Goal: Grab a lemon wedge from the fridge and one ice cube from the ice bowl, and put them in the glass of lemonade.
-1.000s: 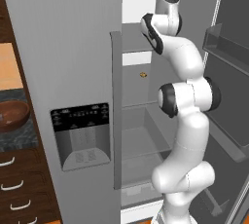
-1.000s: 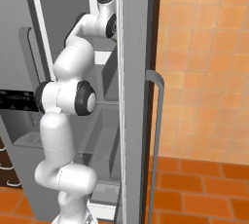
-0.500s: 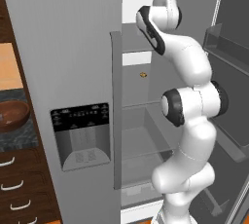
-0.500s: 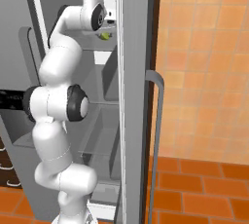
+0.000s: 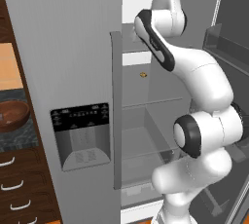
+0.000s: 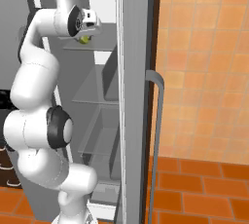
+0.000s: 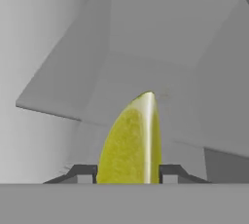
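The lemon wedge (image 7: pixel 129 142), bright yellow and standing on end, fills the gap between my two dark fingertips in the hand view. My gripper (image 7: pixel 126 173) is shut on it, in front of an upper shelf of the fridge (image 5: pixel 73 47). From the right base view the wedge (image 6: pixel 85 39) hangs just under my gripper (image 6: pixel 87 35), inside the open fridge (image 6: pixel 133 96) near its top. The reddish-brown ice bowl (image 5: pixel 12 116) sits on the dark counter left of the fridge. The glass of lemonade is out of view.
The fridge's right door (image 5: pixel 233 52) stands open with bins on its inside. Grey shelves (image 6: pixel 97 89) and a clear drawer (image 5: pixel 146 140) lie below my hand. A small brownish item (image 5: pixel 143 75) rests deeper on a shelf. Wooden drawers (image 5: pixel 14 189) are under the counter.
My hand has drawn back and to the left out of the upper shelf, and the wedge has come with it. The jaws have narrowed a little.
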